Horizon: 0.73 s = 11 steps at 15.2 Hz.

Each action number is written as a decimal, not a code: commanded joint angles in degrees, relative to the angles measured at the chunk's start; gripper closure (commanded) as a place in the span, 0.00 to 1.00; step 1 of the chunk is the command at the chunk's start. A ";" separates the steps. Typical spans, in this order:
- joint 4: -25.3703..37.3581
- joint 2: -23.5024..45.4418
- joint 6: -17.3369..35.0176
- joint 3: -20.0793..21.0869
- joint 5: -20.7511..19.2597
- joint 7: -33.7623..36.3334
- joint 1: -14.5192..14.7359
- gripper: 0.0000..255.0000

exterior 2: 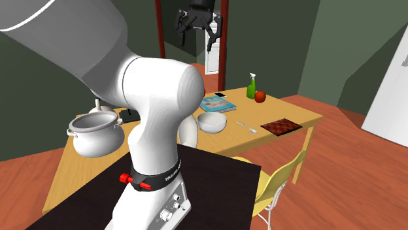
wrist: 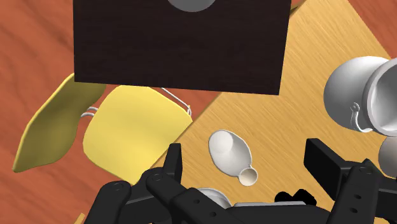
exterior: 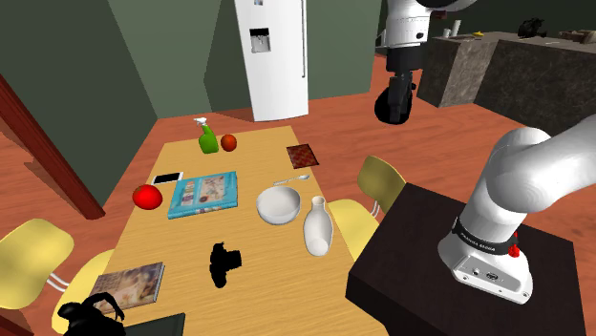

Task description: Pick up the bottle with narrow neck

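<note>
Home kitchen/dining rm: fridge [exterior: 277, 57], counter [exterior: 478, 65], wood table [exterior: 274, 254] w/ yellow chairs [exterior: 378, 181].

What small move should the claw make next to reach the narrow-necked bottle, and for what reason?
Probably lower the claw toward the white bottle. The claw hangs open, high above the table, and in the wrist view the bottle lies far below, roughly between the spread fingers, untouched. A white bowl stands close beside the bottle, so a slow descent seems wise.
</note>
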 commanded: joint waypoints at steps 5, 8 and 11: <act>-3.81 3.67 8.43 3.15 1.46 2.33 1.04 0.00; -5.79 7.51 14.92 5.49 2.38 4.08 1.82 0.00; -6.97 12.25 21.48 7.79 3.04 5.88 2.51 0.00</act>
